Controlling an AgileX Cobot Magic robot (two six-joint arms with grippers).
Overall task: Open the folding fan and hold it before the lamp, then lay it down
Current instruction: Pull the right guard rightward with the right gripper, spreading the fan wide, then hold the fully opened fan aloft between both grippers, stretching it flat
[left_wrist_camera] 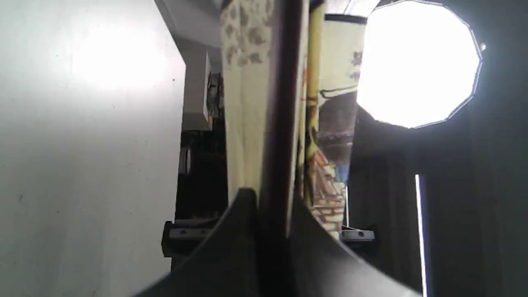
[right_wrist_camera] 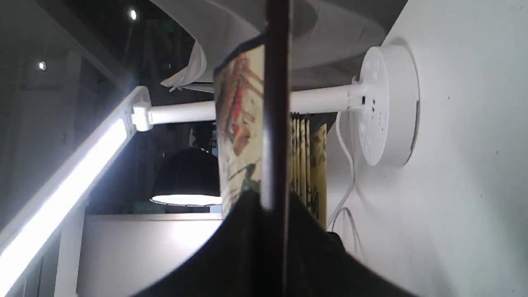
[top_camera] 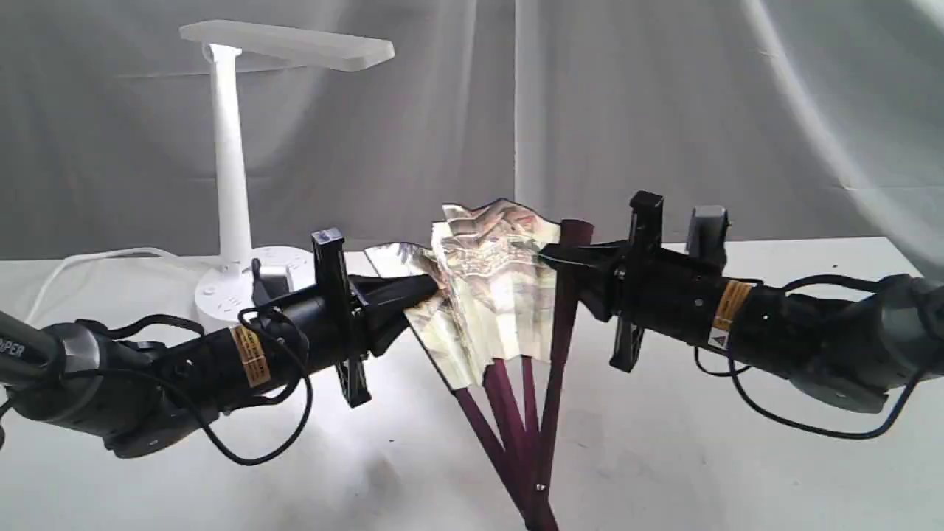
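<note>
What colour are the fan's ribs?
The ribs are dark maroon, clearest in the exterior view.

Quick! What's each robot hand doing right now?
Left gripper: closed, pinching one outer rib of the folding fan.
Right gripper: closed, pinching the fan's other outer rib.

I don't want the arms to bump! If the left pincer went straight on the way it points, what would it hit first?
The left pincer is pinching the folding fan, so its paper comes first. Just behind, the right pincer seems in line, though depth is unclear.
</note>
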